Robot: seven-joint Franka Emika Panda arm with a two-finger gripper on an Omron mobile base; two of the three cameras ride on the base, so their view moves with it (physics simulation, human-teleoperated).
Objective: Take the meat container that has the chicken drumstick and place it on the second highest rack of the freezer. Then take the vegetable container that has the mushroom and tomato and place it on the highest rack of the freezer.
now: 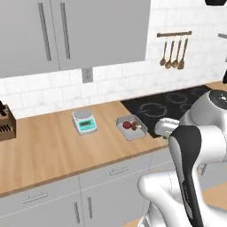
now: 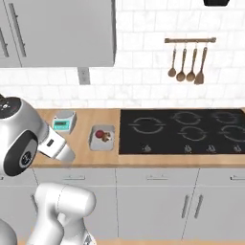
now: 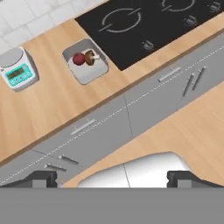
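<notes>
1. Hovering well back from the counter [image 3: 52, 109], the gripper [image 3: 111, 177] has its fingers spread full wide and nothing between them
2. The tray [image 3: 85, 65] sits on the wood just beside the hob [image 3: 144, 26], holding the tomato [image 3: 78, 58] and a brown mushroom [image 3: 91, 56] touching it, so this reads as the vegetable tray
3. Best approach, I reckon: come down from above and close across the tray's short sides, keeping it level
4. Open wood lies between tray and scale [image 3: 17, 70]; the counter's front edge is near, so lift straight up before swinging away
</notes>
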